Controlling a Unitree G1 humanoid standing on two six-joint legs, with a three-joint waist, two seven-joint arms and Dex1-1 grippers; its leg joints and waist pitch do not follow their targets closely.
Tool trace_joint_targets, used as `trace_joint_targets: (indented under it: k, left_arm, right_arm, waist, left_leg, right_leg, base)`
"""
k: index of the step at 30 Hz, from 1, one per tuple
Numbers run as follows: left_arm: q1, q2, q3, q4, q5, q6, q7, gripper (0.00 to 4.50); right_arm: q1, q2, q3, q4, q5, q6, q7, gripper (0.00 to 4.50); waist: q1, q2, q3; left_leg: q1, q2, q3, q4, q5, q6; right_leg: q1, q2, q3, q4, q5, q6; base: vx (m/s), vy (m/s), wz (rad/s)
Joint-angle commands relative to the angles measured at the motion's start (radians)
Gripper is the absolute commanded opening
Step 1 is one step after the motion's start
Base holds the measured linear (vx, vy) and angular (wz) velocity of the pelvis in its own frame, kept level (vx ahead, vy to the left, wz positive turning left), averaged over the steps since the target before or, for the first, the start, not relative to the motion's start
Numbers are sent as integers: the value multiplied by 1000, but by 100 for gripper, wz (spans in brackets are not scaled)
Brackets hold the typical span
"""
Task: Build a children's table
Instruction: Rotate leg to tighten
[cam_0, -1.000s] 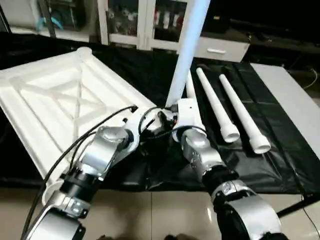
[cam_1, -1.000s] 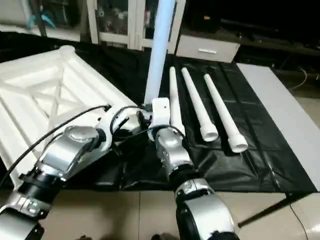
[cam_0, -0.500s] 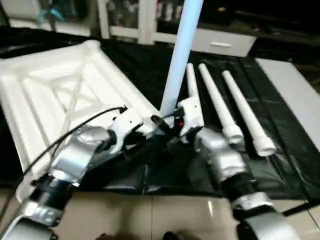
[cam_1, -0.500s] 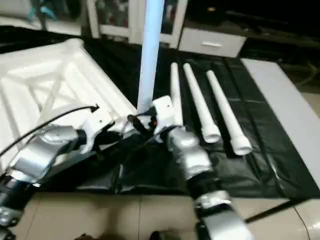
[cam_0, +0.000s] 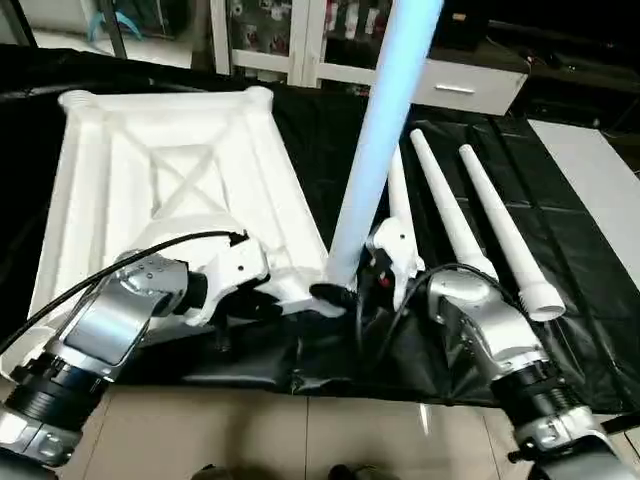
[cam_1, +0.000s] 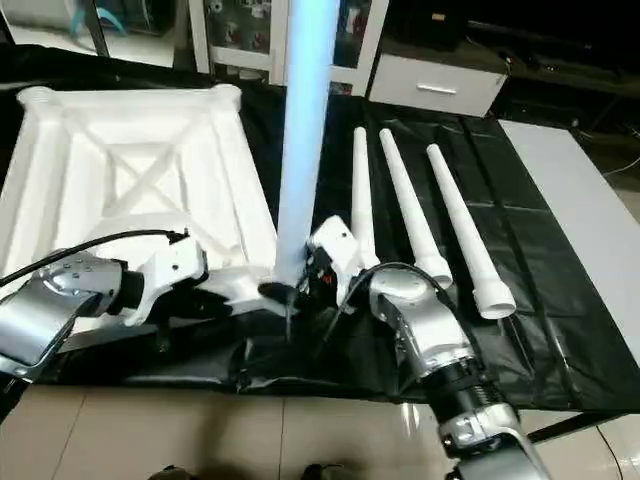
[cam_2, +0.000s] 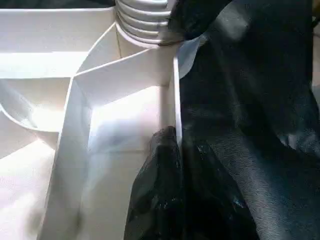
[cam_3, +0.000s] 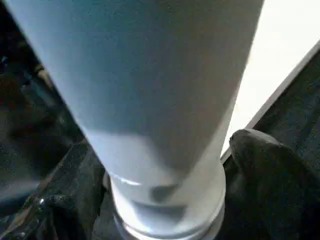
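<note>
On the black sheet lies the table top, ribs up, one leg standing in its near corner socket. Close up, the left gripper pinches the top's rim (ridged leg base just beyond). Flanking that base, the right gripper is spread. Three legs lie alongside; both forearms reach inward.

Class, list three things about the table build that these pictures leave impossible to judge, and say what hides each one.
1. Upright leg: its upper end is cut off by the head views' top edge.
2. Corner socket: leg's seating depth hidden inside it.
3. Tabletop: near rim hidden behind the left forearm, head views.
</note>
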Motion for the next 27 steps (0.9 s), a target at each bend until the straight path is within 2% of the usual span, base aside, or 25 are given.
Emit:
trace_joint_targets:
  k: [1,2,3,5,6,15,27]
  left_arm:
    - [25,-1,-92,25,15,1,-65,0]
    - [21,-1,-92,30,17,-2,-67,0]
    - [18,0,-93,37,18,-7,-69,0]
    - [14,0,-92,46,21,-14,-73,0]
    - [14,-1,-91,47,22,-15,-74,0]
    - [10,-5,-90,62,25,-25,-73,0]
    - [10,-8,-89,74,27,-33,-71,0]
  right_arm:
    - [3,-15,-1,-6,-22,7,0,401]
    - [4,-15,-1,-5,-27,8,2,401]
    - [5,-17,1,-4,-30,9,8,376]
    - [8,-24,3,-10,-31,17,14,376]
    - [9,-26,3,-11,-31,19,16,356]
    - [17,-37,15,-11,-31,25,23,288]
    - [23,-29,13,4,-39,27,5,275]
  waist:
    - [0,22,-61]
    - [1,22,-62]
    - [0,22,-63]
    - [1,21,-64]
    - [1,21,-65]
    - [3,22,-67]
    - [5,22,-69]
  left_leg:
    - [-1,13,12,-63,-133,20]
    - [-2,13,12,-63,-126,19]
    - [-2,13,12,-62,-121,20]
    - [-2,12,12,-61,-105,23]
    - [-2,12,12,-60,-99,24]
    - [-2,12,12,-59,-106,22]
    - [-2,11,12,-56,-94,23]
  right_leg:
    - [66,-50,50,-62,-185,-192]
    - [67,-50,50,-59,-175,-193]
    - [67,-50,50,-58,-167,-194]
    - [68,-48,49,-55,-142,-199]
    - [68,-48,49,-54,-131,-202]
    - [70,-49,49,-53,-141,-204]
    - [72,-49,48,-48,-109,-215]
  base:
    - [0,0,0]
    - [0,0,0]
    - [0,0,0]
    - [0,0,0]
    - [0,0,0]
    - [0,0,0]
    - [0,0,0]
